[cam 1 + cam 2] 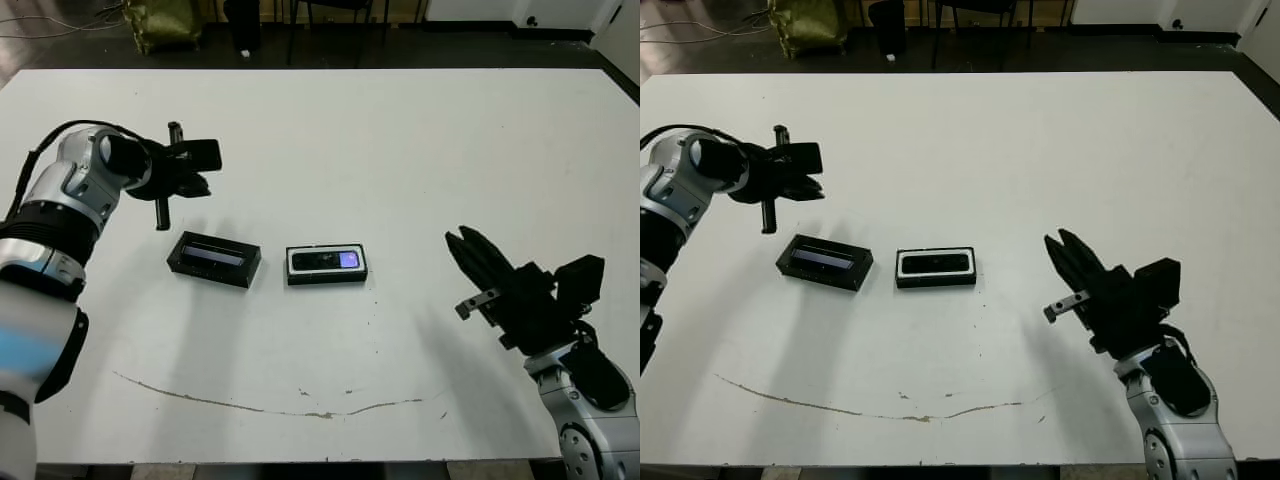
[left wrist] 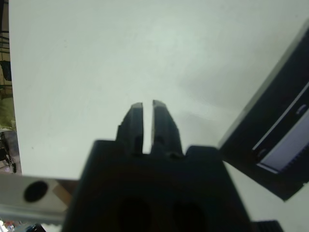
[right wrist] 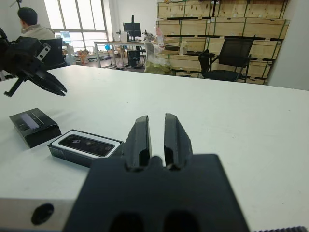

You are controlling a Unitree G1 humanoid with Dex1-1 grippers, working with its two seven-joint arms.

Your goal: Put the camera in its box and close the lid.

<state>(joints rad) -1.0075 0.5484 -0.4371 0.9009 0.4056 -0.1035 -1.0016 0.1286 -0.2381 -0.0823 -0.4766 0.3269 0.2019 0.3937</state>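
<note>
The camera (image 1: 327, 261) lies flat inside the box (image 1: 326, 279) at the table's middle, its small purple screen facing up. The white lining shows around it. Just left of the box the lid (image 1: 213, 258) rests on the table, glossy strip up, slightly turned. My left gripper (image 1: 203, 186) hovers above and behind the lid, shut and holding nothing; its wrist view shows the lid (image 2: 280, 130) off to one side. My right gripper (image 1: 458, 237) hangs to the right of the box, shut and empty, pointing level toward the table's far side.
A thin brown streak (image 1: 260, 405) runs across the table (image 1: 420, 140) near its front edge. Beyond the far edge lie dark floor, a yellow-green bag (image 1: 162, 22) and chair legs. In the right wrist view a person (image 3: 31, 24) sits at a desk far behind.
</note>
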